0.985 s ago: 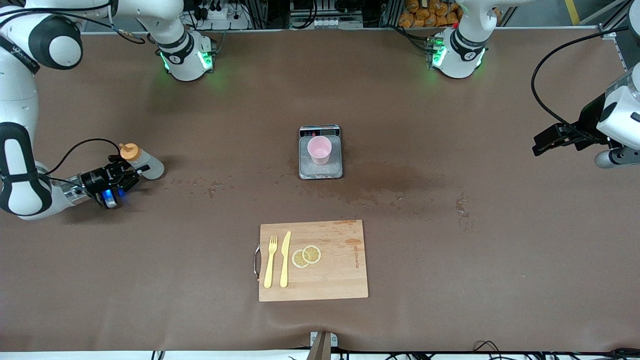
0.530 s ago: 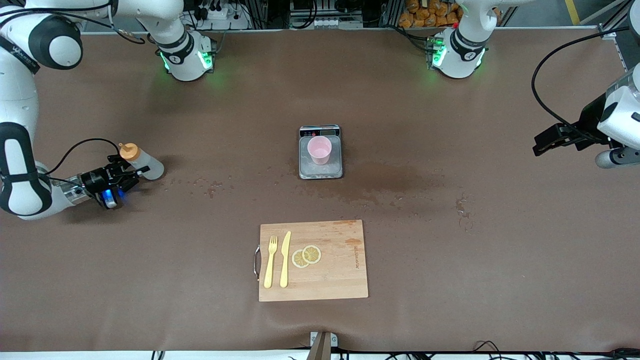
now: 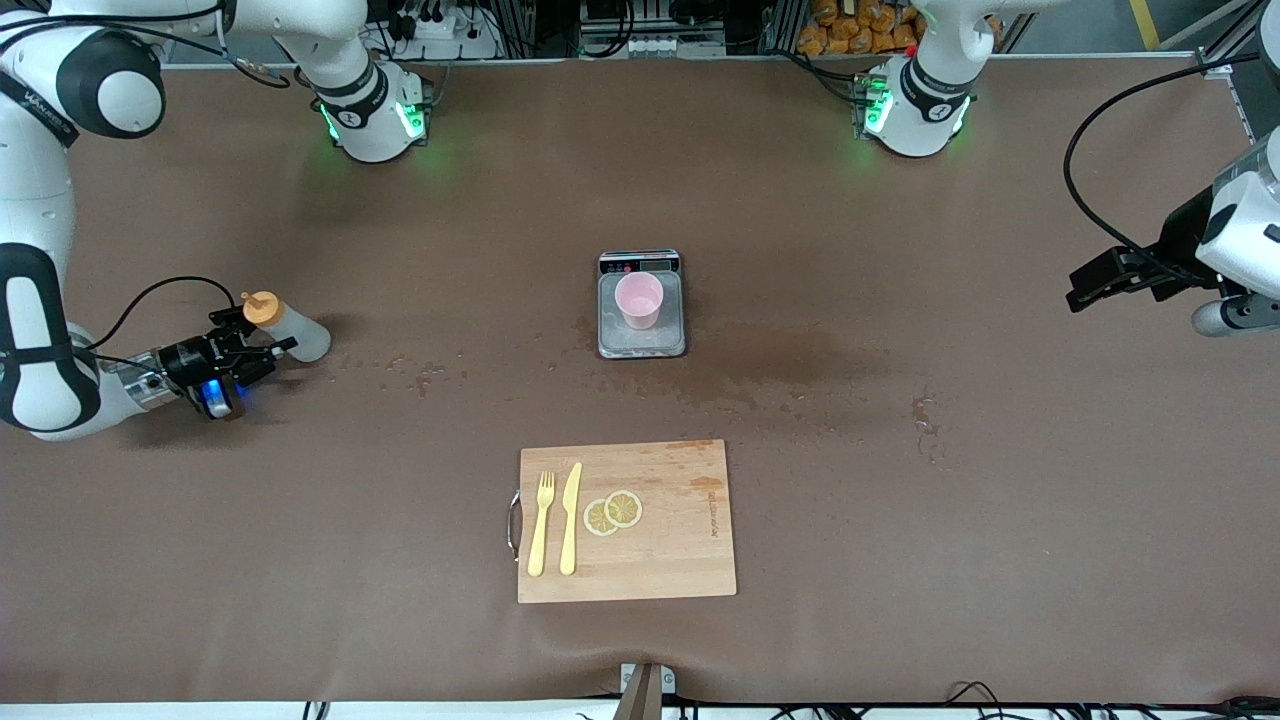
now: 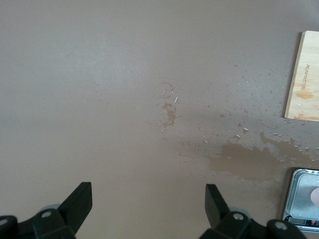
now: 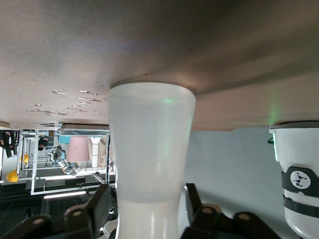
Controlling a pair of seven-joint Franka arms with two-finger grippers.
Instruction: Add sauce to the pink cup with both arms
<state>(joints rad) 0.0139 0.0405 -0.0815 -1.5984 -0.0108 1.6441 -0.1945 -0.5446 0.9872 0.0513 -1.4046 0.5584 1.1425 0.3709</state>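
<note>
**Right jaws open around the one sauce bottle; left jaws gape over bare table**

Opening around the sauce (image 3: 285, 330) are the right gripper's (image 3: 250, 352) two fingers, releasing its waist low over the table at the right arm's end; the wrist view shows the whitish body (image 5: 149, 164) standing between both fingers. The bottle stands upright, orange cap toward ten o'clock in the front view.

The left gripper (image 4: 149, 201) hangs with its jaws spread wide and nothing between them, while its arm waits at the left arm's end (image 3: 1120, 275).

One pink cup (image 3: 638, 300) stands upright on one grey scale (image 3: 641, 340) at the table's middle, well apart from both grippers. At six o'clock from the scale lies one wooden cutting board (image 3: 680, 560), carrying one yellow fork (image 3: 540, 525), one yellow knife (image 3: 571, 520) and two overlapping lemon slices (image 3: 613, 512). Wet patches (image 3: 780, 360) spread beside the scale.
</note>
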